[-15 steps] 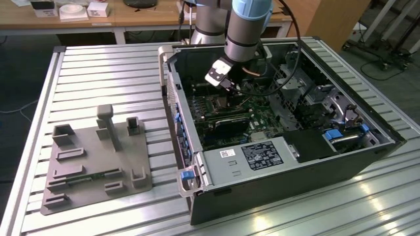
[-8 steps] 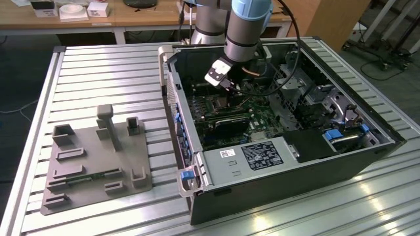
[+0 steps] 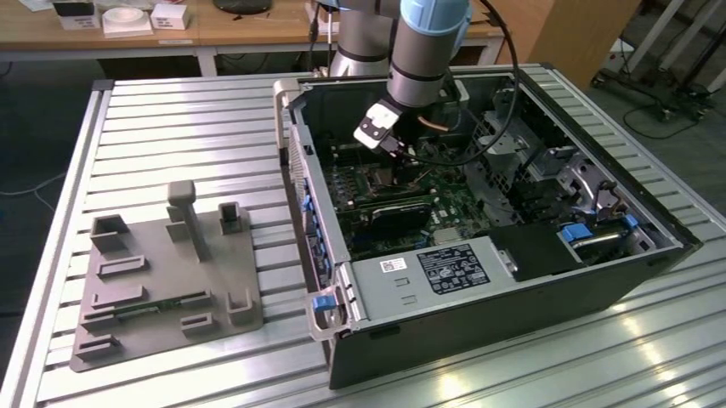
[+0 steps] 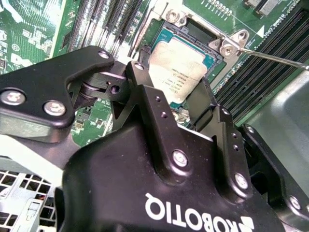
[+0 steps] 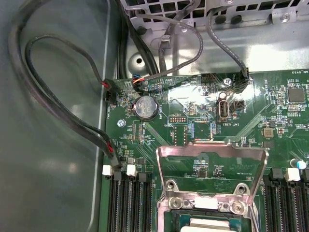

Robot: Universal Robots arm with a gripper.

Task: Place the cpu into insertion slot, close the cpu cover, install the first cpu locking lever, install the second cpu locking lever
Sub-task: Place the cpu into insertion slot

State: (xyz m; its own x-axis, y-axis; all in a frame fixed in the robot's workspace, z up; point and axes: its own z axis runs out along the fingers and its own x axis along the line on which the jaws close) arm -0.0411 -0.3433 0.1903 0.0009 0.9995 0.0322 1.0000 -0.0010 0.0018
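In the second wrist view the cpu (image 4: 176,67), a small square chip with a silver-grey top, lies level in the insertion slot (image 4: 190,21) on the green board. My gripper (image 4: 171,92) stands over it with one black finger at each side of the chip, and it is shut on the cpu. The cpu cover (image 5: 212,166), a thin silvery frame, stands raised and open behind the socket in the first wrist view, with the cpu (image 5: 210,224) just below it. A thin locking lever (image 4: 275,57) sticks out beside the slot. In the exterior view the gripper (image 3: 392,146) reaches down into the open computer case (image 3: 477,314).
Long memory slots (image 5: 128,203) flank the socket on both sides. Black cables (image 5: 58,96) loop along the case wall near a coin battery (image 5: 146,107). A grey fixture plate (image 3: 159,272) lies on the slatted table at the exterior view's left of the case.
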